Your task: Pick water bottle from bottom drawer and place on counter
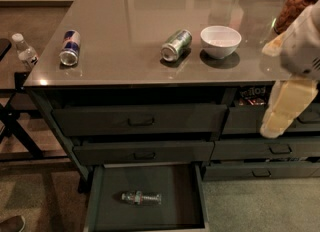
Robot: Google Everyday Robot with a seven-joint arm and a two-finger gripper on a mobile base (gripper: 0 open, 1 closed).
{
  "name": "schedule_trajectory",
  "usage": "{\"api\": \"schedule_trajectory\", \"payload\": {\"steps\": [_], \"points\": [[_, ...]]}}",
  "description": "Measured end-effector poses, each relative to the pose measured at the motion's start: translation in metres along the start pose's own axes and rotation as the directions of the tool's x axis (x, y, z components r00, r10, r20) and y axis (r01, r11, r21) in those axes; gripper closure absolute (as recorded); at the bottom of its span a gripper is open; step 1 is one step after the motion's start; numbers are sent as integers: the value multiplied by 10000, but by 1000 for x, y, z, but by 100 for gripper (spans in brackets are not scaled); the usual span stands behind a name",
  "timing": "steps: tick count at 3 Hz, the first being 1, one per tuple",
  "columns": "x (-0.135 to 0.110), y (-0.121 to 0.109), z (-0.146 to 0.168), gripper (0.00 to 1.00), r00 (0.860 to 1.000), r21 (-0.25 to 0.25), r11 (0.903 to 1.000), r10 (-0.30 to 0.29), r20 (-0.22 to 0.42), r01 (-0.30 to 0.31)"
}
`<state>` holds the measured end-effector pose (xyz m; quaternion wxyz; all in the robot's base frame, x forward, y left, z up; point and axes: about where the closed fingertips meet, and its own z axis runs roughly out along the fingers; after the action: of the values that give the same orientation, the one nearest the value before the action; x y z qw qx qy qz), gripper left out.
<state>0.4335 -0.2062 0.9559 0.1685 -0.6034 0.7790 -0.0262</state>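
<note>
Water bottle (141, 197) below, hand (282, 113) cropped right

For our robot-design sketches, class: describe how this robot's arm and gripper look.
The gripper, at the picture's right edge, is pale cream-yellow, flat-sided and angular. The arm above it is bulky and white, with a few dark slits. No cables or markings show.

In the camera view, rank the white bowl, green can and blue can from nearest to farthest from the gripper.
The gripper hangs at the right, by the counter edge.
1. white bowl, right part of counter
2. green can, lying mid-counter
3. blue can, far left end
</note>
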Motion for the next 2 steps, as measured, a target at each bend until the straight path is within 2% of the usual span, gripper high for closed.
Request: {"api": "schedule_trajectory", "payload": {"steps": [1, 2], "points": [[-15, 38, 53, 0, 9998, -865, 9962, -50, 176, 65], [-10, 52, 68, 0, 10000, -1196, 9928, -86, -9, 85]]}}
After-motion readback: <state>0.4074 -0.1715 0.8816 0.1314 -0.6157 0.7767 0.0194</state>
